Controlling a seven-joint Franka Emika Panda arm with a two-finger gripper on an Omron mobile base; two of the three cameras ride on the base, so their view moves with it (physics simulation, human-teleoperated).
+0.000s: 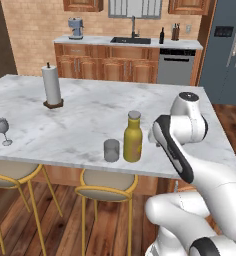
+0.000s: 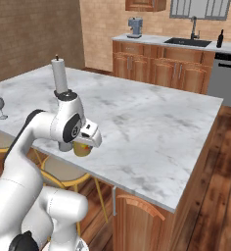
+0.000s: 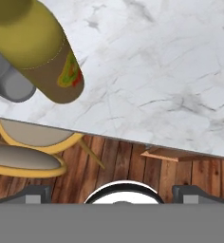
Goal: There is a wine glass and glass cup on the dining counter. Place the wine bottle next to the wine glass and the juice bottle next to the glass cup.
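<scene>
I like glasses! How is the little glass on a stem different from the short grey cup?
The clear stemmed wine glass has a round bowl on a thin stem; the short grey glass cup is a plain stemless cylinder. The wine glass stands alone; the cup stands beside the yellow juice bottle. Both stand upright on the marble dining counter.

Even, bright rendered light all round — no glare, no hard highlights on the dining counter (image 1: 90, 110). Only soft, faint shadows sit under the juice bottle (image 1: 132, 137) and the glass cup (image 1: 111, 150). Base views are slightly soft and low-detail — in the hand view the bottle looms large and stretched.
</scene>
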